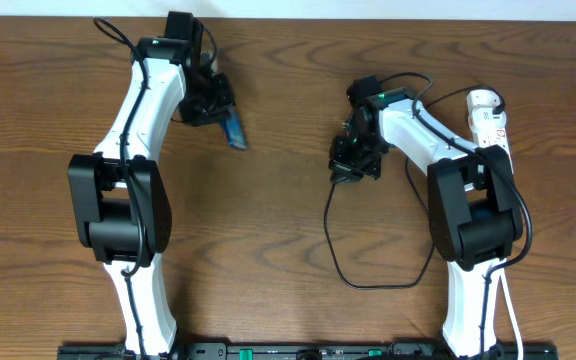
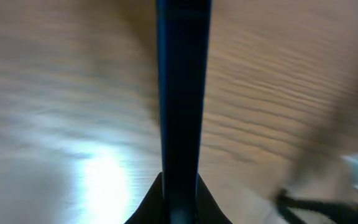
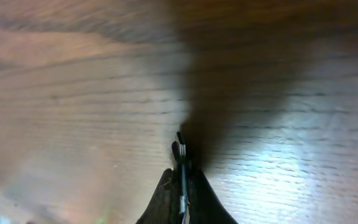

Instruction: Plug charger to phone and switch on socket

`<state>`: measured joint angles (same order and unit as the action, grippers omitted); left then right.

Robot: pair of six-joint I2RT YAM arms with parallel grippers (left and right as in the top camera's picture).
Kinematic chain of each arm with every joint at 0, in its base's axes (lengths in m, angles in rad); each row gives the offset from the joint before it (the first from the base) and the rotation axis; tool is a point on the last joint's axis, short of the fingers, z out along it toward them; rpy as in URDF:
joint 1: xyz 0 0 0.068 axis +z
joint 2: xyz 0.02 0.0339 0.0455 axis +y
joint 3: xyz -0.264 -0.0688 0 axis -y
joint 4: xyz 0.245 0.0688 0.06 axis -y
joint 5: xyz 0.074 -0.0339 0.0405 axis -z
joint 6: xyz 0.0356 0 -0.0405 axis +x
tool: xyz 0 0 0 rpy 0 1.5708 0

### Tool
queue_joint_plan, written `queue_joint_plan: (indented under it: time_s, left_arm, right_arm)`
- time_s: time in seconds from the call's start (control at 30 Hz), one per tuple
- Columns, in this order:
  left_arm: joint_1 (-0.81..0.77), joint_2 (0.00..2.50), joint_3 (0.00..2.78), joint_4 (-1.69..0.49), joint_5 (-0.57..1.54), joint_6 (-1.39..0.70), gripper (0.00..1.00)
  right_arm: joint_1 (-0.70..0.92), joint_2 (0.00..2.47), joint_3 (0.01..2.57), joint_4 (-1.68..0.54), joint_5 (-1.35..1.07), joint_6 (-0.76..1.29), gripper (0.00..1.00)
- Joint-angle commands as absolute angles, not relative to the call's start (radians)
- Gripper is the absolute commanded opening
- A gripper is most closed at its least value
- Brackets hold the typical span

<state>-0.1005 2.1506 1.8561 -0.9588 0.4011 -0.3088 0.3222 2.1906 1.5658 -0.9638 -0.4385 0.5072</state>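
Wood-grain tabletop (image 1: 288,60) is spreading under both arms. At left, the left gripper (image 1: 220,108) is clamping the phone (image 1: 235,131) edge-on. Right of centre, the right gripper (image 1: 350,165) is pinching the charger (image 1: 333,245) at its connector tip (image 3: 179,148), with the cable looping toward the near edge. Farthest right, the socket (image 1: 488,115) is lying partly under the right arm.
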Motion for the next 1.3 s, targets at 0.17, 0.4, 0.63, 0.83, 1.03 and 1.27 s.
queue_joint_plan:
  time_s: [0.17, 0.4, 0.63, 0.83, 1.03, 1.27]
  left_arm:
    - [-0.101, 2.113, 1.871, -0.617, 1.297, -0.233, 0.07]
    - [-0.102, 2.109, 1.871, 0.012, 1.508, -0.826, 0.07]
    - [-0.119, 2.109, 1.871, 0.485, 1.541, -1.220, 0.07]
    - [-0.120, 2.109, 1.870, 0.562, 1.571, -1.296, 0.07]
    - [-0.135, 2.109, 1.870, 0.563, 1.570, -1.277, 0.07]
    - [-0.137, 2.109, 1.870, 0.562, 1.524, -1.269, 0.07]
  right_arm:
    - [0.273, 1.993, 1.557, -0.991, -0.750, 0.129, 0.01]
    - [0.235, 1.909, 1.557, -1.070, -0.957, -0.072, 0.01]
    - [0.190, 1.908, 1.557, -1.049, -1.139, -0.147, 0.01]
    - [0.165, 1.907, 1.557, -1.039, -1.144, -0.148, 0.01]
    - [0.171, 1.887, 1.557, -1.005, -1.167, -0.166, 0.01]
    - [0.188, 1.776, 1.557, -0.969, -1.173, -0.208, 0.01]
